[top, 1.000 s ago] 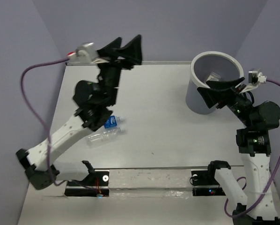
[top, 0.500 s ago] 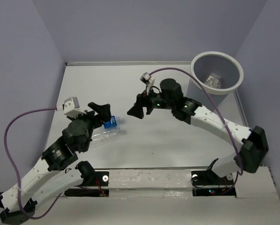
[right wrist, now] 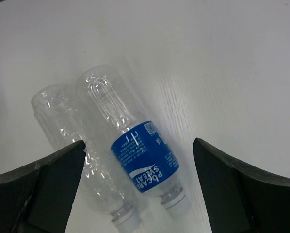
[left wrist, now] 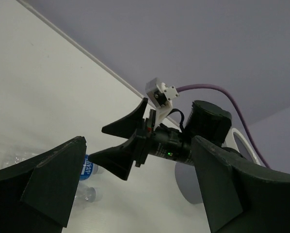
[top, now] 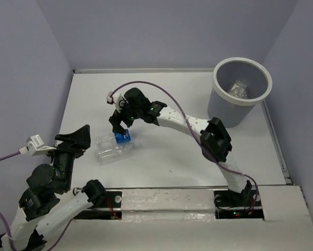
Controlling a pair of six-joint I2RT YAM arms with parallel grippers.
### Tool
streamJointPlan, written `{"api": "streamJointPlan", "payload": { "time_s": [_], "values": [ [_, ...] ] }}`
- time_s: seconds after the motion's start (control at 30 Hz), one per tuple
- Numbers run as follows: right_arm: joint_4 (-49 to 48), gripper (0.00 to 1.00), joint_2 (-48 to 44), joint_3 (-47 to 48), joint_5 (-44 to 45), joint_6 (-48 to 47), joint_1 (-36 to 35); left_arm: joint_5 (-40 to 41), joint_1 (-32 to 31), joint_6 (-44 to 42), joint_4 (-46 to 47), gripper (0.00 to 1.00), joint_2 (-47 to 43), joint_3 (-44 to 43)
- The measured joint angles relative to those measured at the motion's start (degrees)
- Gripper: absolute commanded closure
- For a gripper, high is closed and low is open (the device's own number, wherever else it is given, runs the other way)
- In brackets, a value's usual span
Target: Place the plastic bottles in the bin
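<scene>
Reaching arm: right arm stretches across the table; the right gripper hangs directly over the labelled bottle.
Right gripper state: jaws spread wide, nothing held. The wrist view shows the labelled bottle below, in the gap between the two fingers, and neither finger touches it.
Labelled bottle: on its side on the table, clear body, blue band near the neck, white cap on the end turned toward the bin's side.
Plain bottle: no label, also on its side. It lies parallel to the labelled bottle on the side nearer the arm bases, and the bodies look to be touching in the wrist view.
Bin: upright, well apart from the labelled bottle, off to its right and farther back.
Bottle in the bin: a clear crumpled shape inside, too small for detail.
Left gripper: near the labelled bottle, to its left and closer to the bases, raised off the table; jaws wide apart, empty. Its camera looks at the right gripper above the blue band.
</scene>
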State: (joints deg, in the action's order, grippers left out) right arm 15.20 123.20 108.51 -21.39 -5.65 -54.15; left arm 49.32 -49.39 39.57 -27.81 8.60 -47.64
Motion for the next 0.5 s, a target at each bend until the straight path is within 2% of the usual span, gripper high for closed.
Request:
{"api": "streamJointPlan", "payload": {
  "time_s": [0.27, 0.5],
  "values": [
    [8.0, 0.03, 14.3, 20.7, -0.5, -7.3, -0.9, -0.9, 0.0, -0.1, -0.3, 0.01, -6.1, 4.2],
    [10.4, 0.04, 19.8, 26.9, -0.9, -9.6, -2.1, -1.6, 0.0, -0.8, 0.0, 0.01, -5.2, 4.5]
  ]
}}
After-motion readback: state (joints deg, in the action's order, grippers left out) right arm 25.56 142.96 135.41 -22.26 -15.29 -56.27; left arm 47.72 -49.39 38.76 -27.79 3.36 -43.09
